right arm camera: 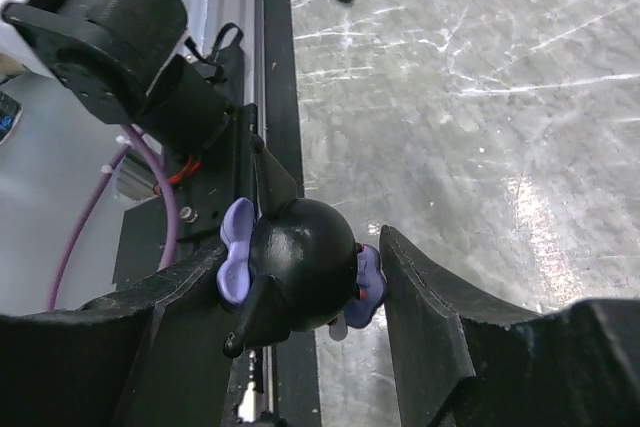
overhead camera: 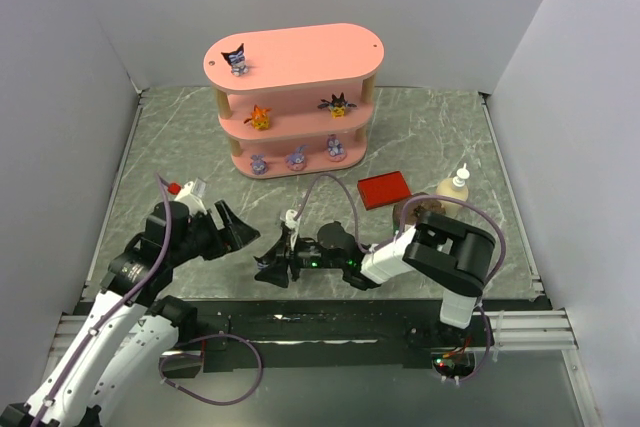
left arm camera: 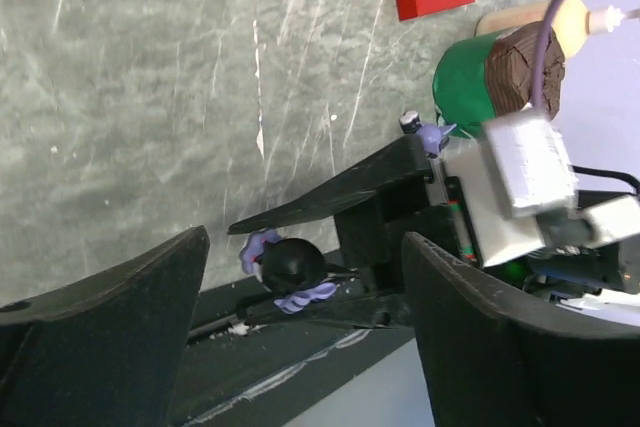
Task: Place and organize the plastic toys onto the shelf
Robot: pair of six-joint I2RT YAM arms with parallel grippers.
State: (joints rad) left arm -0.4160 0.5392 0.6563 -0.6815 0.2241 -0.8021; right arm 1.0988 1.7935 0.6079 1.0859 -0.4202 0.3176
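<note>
The pink shelf (overhead camera: pixel 300 57) stands at the back. One dark pointed-ear toy (overhead camera: pixel 237 58) is on its top board. An orange toy (overhead camera: pixel 260 117) and a spiky black one (overhead camera: pixel 337 104) share the middle board, and three lilac toys (overhead camera: pixel 296 158) line the bottom. My right gripper (right arm camera: pixel 300 269) is shut on another dark pointed-ear toy (right arm camera: pixel 305 252) with lilac trim, low near the table's front edge. My left gripper (left arm camera: pixel 305 247) is open and faces that toy (left arm camera: pixel 290 265) from a short way off, without touching it. A further small figurine (left arm camera: pixel 432 133) peeks out beside the green cylinder.
A flat red box (overhead camera: pixel 384 190) lies right of the shelf. A green cylinder with a brown top (left arm camera: pixel 495 75) and a cream bottle (overhead camera: pixel 455 185) stand behind the right arm. Grey walls close in the marbled table (overhead camera: pixel 180 147) on three sides.
</note>
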